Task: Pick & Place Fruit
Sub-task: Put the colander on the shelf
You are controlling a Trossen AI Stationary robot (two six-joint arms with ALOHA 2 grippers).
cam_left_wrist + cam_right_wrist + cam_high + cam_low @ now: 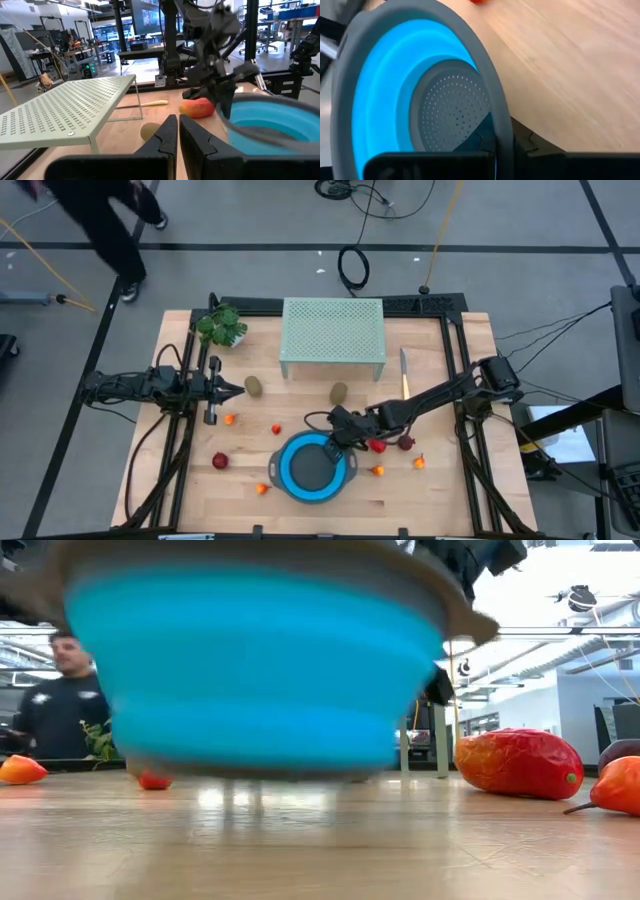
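Blue colander [315,467] rim in right tool [343,442], long red fruit [378,446] beside

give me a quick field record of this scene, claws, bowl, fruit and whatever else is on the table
right claw: shut on the rim of the blue strainer bowl, front centre of the table
left claw: shut, holding nothing, at the table's left
bowl contents: no fruit inside, seen in the right wrist view
kiwis: one next to the left claw, one in front of the green rack
long red fruit: right of the bowl
knife: right of the rack
leafy bunch: back left
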